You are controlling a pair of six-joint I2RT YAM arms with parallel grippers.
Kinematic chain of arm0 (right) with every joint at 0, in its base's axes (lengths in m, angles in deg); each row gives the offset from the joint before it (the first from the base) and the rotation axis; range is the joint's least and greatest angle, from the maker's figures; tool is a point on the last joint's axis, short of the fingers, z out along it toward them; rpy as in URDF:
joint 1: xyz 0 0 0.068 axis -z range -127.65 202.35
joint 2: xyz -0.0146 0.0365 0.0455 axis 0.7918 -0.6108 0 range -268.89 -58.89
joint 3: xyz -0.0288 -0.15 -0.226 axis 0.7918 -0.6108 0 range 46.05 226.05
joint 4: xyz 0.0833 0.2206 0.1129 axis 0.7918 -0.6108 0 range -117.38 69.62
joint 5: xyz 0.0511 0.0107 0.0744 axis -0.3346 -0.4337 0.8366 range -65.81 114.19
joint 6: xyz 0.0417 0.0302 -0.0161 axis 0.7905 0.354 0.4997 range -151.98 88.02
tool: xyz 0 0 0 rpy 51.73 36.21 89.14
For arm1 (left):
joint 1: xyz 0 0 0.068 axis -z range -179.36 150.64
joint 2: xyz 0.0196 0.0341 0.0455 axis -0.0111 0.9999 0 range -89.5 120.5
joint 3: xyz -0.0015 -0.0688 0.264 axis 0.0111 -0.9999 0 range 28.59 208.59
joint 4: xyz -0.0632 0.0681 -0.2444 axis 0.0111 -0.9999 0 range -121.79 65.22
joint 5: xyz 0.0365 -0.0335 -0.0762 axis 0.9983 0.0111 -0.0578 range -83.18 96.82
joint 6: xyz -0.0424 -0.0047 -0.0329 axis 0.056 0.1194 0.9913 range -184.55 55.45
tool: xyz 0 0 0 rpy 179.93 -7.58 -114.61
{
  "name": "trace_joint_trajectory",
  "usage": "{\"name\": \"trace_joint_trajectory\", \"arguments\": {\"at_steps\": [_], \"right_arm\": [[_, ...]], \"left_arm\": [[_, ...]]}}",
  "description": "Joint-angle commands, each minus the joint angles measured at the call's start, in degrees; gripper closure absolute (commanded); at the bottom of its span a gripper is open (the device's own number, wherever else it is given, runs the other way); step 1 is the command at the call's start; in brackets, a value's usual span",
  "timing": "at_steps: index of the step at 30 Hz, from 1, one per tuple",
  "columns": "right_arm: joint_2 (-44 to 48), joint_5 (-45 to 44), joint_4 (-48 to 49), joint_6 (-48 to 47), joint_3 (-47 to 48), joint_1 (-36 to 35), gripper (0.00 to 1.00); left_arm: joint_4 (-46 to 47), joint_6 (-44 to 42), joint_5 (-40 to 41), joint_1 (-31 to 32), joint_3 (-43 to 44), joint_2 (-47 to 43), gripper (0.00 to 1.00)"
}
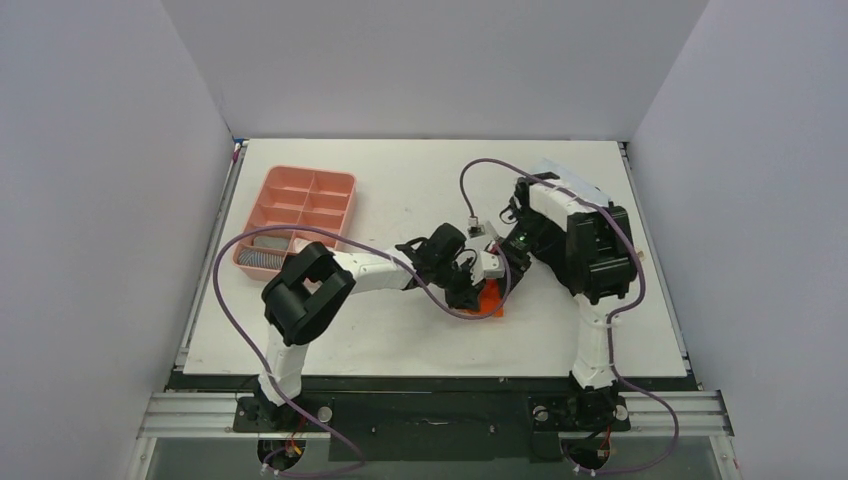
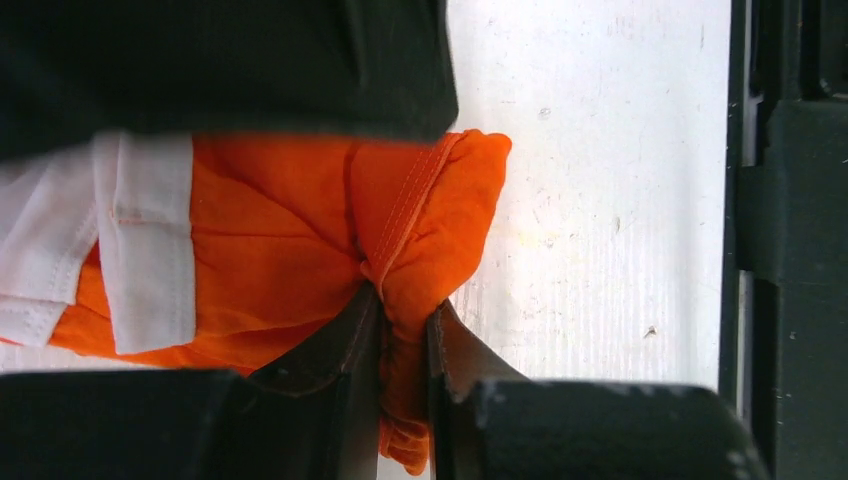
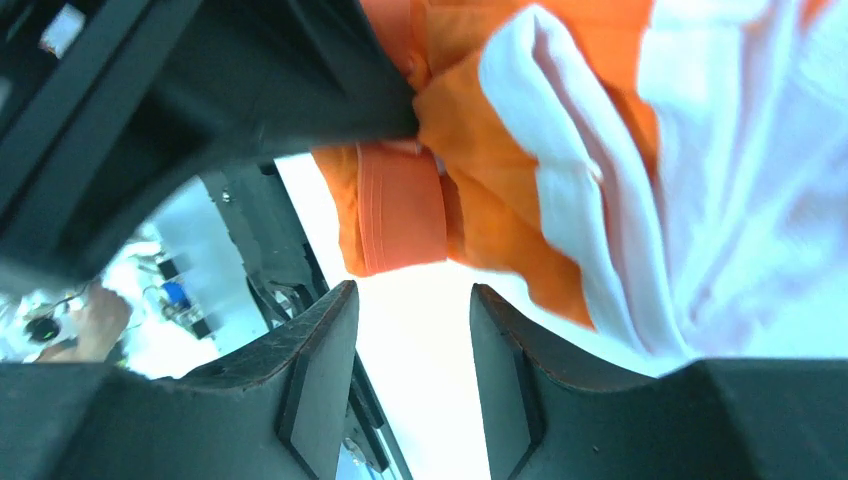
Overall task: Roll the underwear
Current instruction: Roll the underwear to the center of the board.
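Orange underwear sits bunched on the table, five o'clock of centre. The left claw pinches a fold tight, and the right claw gapes empty beside it. I'd say no tidy roll yet.

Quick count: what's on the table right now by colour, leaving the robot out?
Orange: 1, the underwear, pinched in the left hand.
Pink: 1, the tray.
Grey: 2, cloth bundles in the tray's near-left compartments.
Total: 4, plus other cloths.
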Motion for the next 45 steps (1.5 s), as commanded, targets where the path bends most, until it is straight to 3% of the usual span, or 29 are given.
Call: {"name": "trace_joint_trajectory", "arguments": {"at_steps": [1,11,23,27,34,39,45], "right_arm": [[6.6,-2.2,2.5,1.9,-0.1,2.9,0.58],[19.4,-2.1,14.0,10.0,-9.2,8.9,0.57],[37.4,-5.9,30.2,18.1,-23.7,10.8,0.57],[43.6,-10.8,35.3,19.7,-29.7,6.7,0.56],[52.7,-30.5,49.3,23.8,-38.2,-9.5,0.54],[51.3,-41.6,52.5,22.6,-39.2,-20.0,0.53],[46.8,-50.0,53.9,20.3,-39.6,-27.5,0.52]], "left_arm": [[-7.4,4.1,-3.1,-2.9,1.3,3.6,1.0],[-12.9,10.9,-10.5,-6.5,9.0,10.2,1.0],[-29.8,17.0,-17.3,-7.8,26.8,23.3,1.0],[-32.1,22.1,-21.2,-8.9,30.4,27.4,1.0],[-33.3,28.9,-24.1,-10.3,34.0,31.4,1.0],[-35.4,30.9,-24.7,-10.9,36.4,34.1,1.0],[-36.4,31.5,-23.3,-10.9,38.0,35.0,1.0]]}}
